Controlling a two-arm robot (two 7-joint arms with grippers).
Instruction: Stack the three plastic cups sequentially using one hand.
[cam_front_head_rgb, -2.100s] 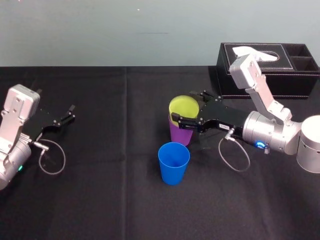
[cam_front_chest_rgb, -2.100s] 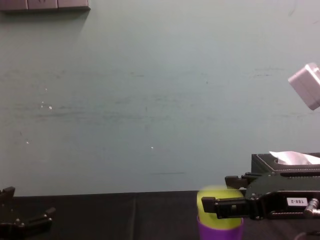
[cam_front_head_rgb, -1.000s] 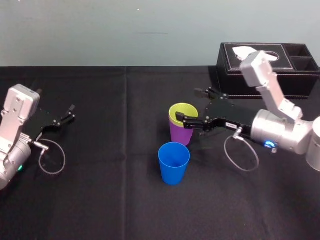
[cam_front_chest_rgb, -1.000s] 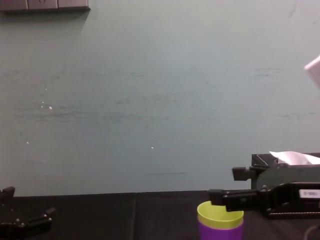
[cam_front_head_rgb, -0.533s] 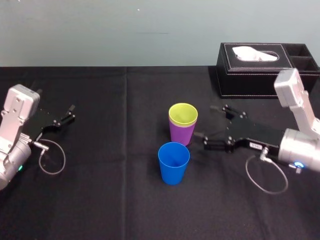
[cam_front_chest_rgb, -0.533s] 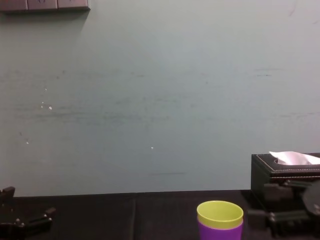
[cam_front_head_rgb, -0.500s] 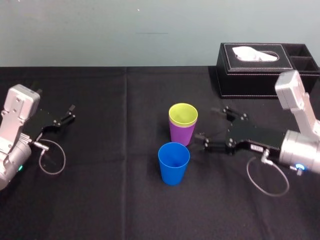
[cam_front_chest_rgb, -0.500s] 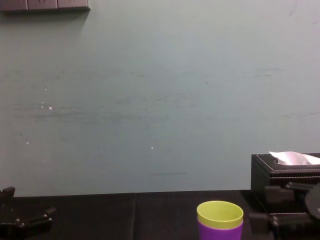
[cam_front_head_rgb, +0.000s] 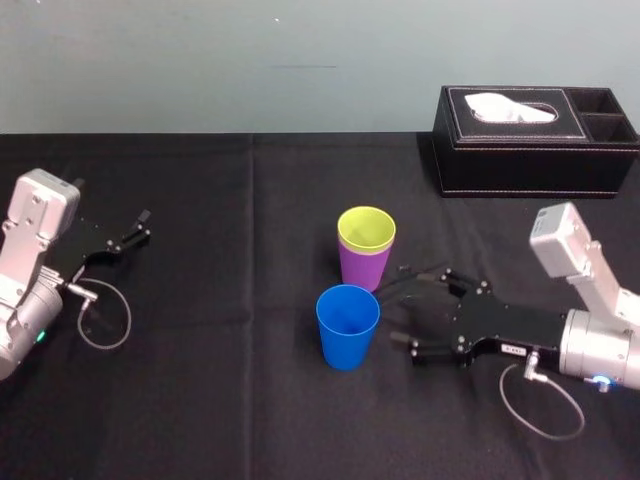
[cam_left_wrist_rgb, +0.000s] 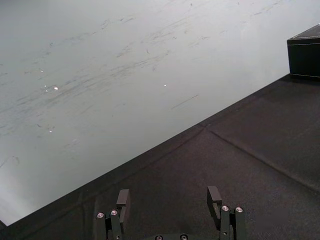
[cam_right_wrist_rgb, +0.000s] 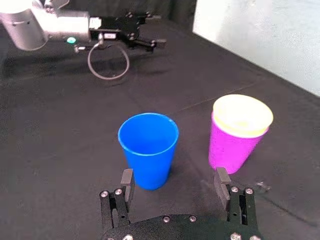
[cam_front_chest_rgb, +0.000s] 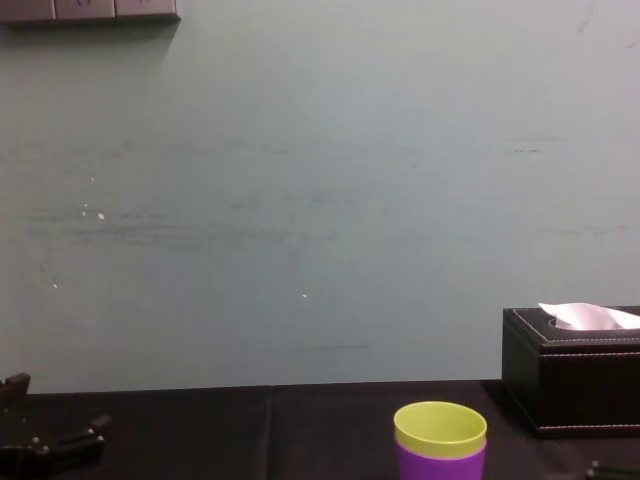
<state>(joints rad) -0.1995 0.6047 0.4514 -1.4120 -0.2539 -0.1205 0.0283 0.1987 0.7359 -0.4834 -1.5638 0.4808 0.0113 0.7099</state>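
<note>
1. The right gripper (cam_front_head_rgb: 402, 308) has drawn back from the nested pair and come down lower than a second ago. Its fingers (cam_right_wrist_rgb: 126, 181) are spread wide and grip nothing.
2. The blue cup (cam_front_head_rgb: 348, 325) stands upright just ahead of the fingertips, untouched and in the same spot as before.
3. The yellow-green cup (cam_front_head_rgb: 366, 228), held high between the fingers two seconds ago, now sits nested in the purple cup (cam_front_head_rgb: 362, 268), just beyond the farther fingertip.
4. The left gripper (cam_front_head_rgb: 138, 227) stays parked well apart, fingers apart, unchanged.
</note>
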